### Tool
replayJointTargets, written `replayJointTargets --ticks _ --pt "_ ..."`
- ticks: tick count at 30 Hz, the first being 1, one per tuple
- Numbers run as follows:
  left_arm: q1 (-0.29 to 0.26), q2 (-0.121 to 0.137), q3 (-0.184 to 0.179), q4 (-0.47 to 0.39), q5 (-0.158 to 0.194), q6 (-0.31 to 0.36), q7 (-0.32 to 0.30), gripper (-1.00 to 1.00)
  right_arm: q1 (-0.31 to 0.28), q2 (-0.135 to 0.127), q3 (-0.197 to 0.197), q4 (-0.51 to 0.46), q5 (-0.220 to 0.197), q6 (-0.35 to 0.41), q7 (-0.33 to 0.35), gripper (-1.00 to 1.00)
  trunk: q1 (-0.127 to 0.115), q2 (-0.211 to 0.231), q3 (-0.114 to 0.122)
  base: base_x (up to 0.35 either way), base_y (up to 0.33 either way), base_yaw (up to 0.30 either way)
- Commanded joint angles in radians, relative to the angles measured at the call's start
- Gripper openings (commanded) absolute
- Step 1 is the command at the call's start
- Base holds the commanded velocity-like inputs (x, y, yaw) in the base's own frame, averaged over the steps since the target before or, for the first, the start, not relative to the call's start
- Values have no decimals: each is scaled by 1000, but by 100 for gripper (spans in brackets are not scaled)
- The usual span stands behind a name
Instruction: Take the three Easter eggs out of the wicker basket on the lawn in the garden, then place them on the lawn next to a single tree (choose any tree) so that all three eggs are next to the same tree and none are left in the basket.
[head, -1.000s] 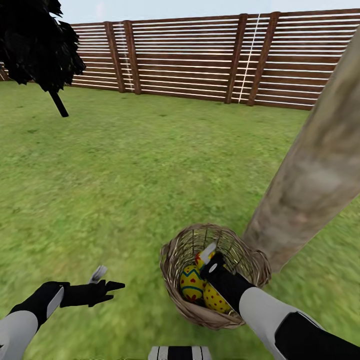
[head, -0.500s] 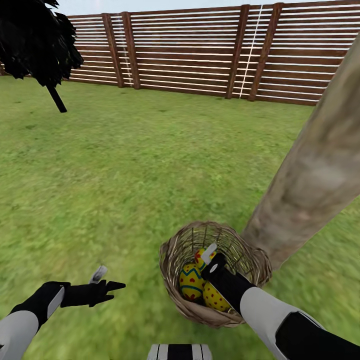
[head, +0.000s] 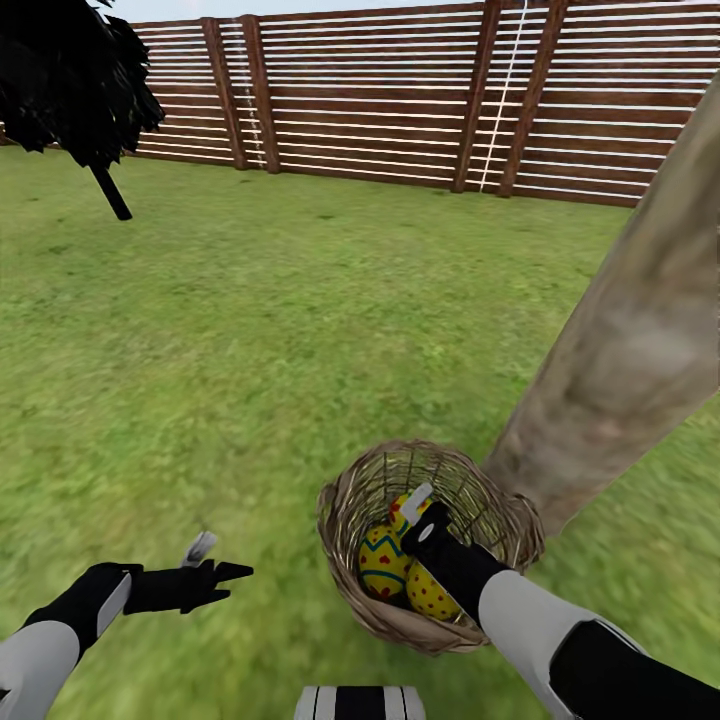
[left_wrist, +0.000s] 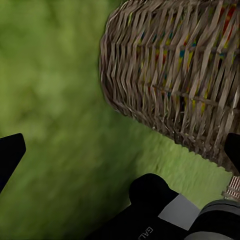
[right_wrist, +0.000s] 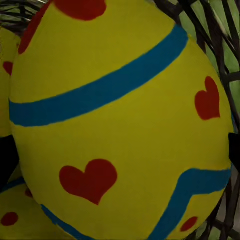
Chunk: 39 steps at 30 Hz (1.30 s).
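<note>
The wicker basket stands on the lawn against the foot of a thick pale tree trunk. Three yellow Easter eggs lie inside: a zigzag-banded egg, a red-dotted egg, and a third egg half hidden by my right gripper. That gripper is down in the basket, open, with the heart-marked egg close between its dark fingertips. My left gripper hangs open over bare grass left of the basket, holding nothing.
A brown slatted fence closes the far side of the garden. A black-foliaged tree with a thin dark stem stands at the far left. Open grass stretches ahead and to the left. A black and grey robot part sits near the basket.
The whole picture has slid up a little, so the camera has tilted. Both arms keep their places relative to the basket; no egg has moved.
</note>
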Motion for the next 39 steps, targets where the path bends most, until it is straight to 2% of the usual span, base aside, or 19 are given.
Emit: replayJointTargets --ticks 1,7,25,30,33,34,36,39 --pt "0 0 0 -1 5 9 -1 100 11 1 2 1 -20 5 9 -100 0 0 3 0 0 0" --pt "0 0 -1 -2 5 9 -1 100 12 -2 2 -1 -19 5 9 -100 -2 1 15 0 0 0" --pt "0 -2 -4 -8 3 17 1 100 12 -1 2 -2 -16 10 10 -100 -10 5 84 0 0 0" --pt "0 -2 -5 -9 -3 18 2 100 13 -6 2 -2 -30 13 12 -100 -12 6 104 0 0 0" --pt "0 -2 -6 -9 -4 19 3 100 15 1 2 0 -30 14 12 -100 -13 7 115 0 0 0" --pt "0 -2 -7 -9 -5 20 3 100 17 2 2 1 -29 22 12 -100 -14 7 119 -8 0 0" --pt "0 -2 -7 -10 -5 21 4 100 20 2 2 -4 -26 99 12 -100 -15 8 127 -246 0 0" --pt "0 -2 -7 -9 -7 21 5 100 22 -4 1 -5 -26 121 15 -100 -16 8 138 -292 0 0"
